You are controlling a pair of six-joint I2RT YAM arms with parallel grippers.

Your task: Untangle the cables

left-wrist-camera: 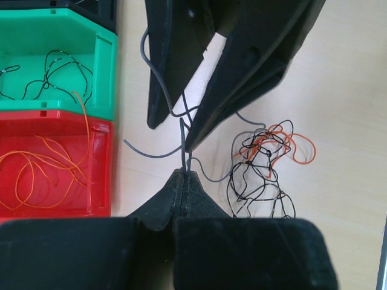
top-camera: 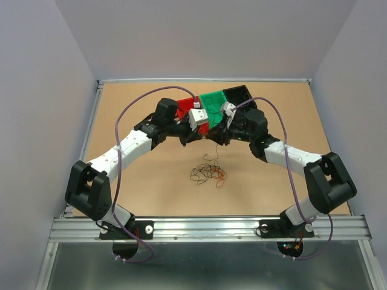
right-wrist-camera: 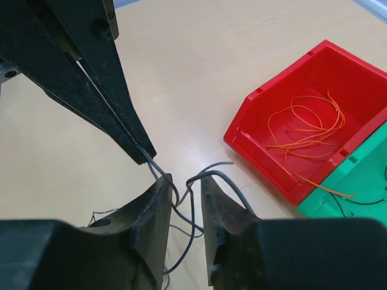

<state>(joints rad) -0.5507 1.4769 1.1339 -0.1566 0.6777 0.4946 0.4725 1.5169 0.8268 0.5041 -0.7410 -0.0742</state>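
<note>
The cables [top-camera: 207, 174] lie as a wiry clump of black and red-orange wires on the table; the clump also shows in the left wrist view [left-wrist-camera: 263, 163]. My left gripper [left-wrist-camera: 184, 172] is shut on a dark grey wire [left-wrist-camera: 183, 142] that runs up from its tips. My right gripper [right-wrist-camera: 185, 181] is open, its jaws standing on either side of the same grey wire [right-wrist-camera: 193, 211], tip to tip with the left gripper [right-wrist-camera: 144, 152]. Both grippers [top-camera: 208, 136] meet above the table, just beyond the clump.
A red bin [left-wrist-camera: 100, 163] holds orange wires and a green bin [left-wrist-camera: 103, 57] holds thin dark wires. In the top view a black bin [top-camera: 239, 95] stands to the right of the green bin [top-camera: 213, 99]. Lilac arm cables loop over both arms.
</note>
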